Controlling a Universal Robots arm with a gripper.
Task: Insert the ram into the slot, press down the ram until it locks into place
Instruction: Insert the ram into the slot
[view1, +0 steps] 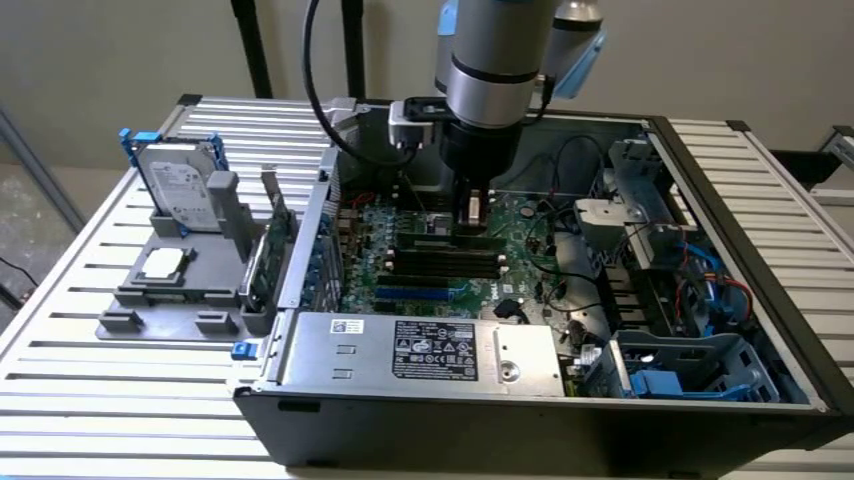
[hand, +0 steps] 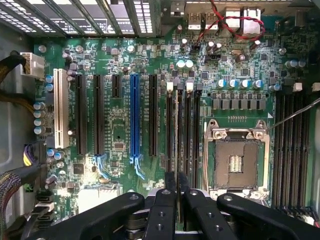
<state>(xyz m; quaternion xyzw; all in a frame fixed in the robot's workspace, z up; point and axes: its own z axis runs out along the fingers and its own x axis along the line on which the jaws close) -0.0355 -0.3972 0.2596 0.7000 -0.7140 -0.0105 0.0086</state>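
Observation:
My gripper (view1: 470, 222) reaches down into the open computer case, over the row of black memory slots (view1: 447, 262) on the motherboard. Its black fingers (hand: 170, 182) stand almost together, with only a thin gap between them. The ram (view1: 438, 241) shows as a thin green strip standing on edge over the second slot from the blue socket's side, and the fingertips pinch its top edge towards the exterior view's right end. In the wrist view the gripper (hand: 176, 181) sits in line with the slots (hand: 180, 130), whose small latch clips show at the far ends. The ram is edge-on there and hard to make out.
A CPU socket (hand: 237, 155) lies beside the slots, next to a second bank of black sockets (hand: 292, 150). A blue socket (hand: 134, 117) and a white one (hand: 60, 107) lie on the other side. Outside the case stand a hard drive (view1: 180, 190), a grey fixture (view1: 167, 285) and a bracketed green card (view1: 274, 250).

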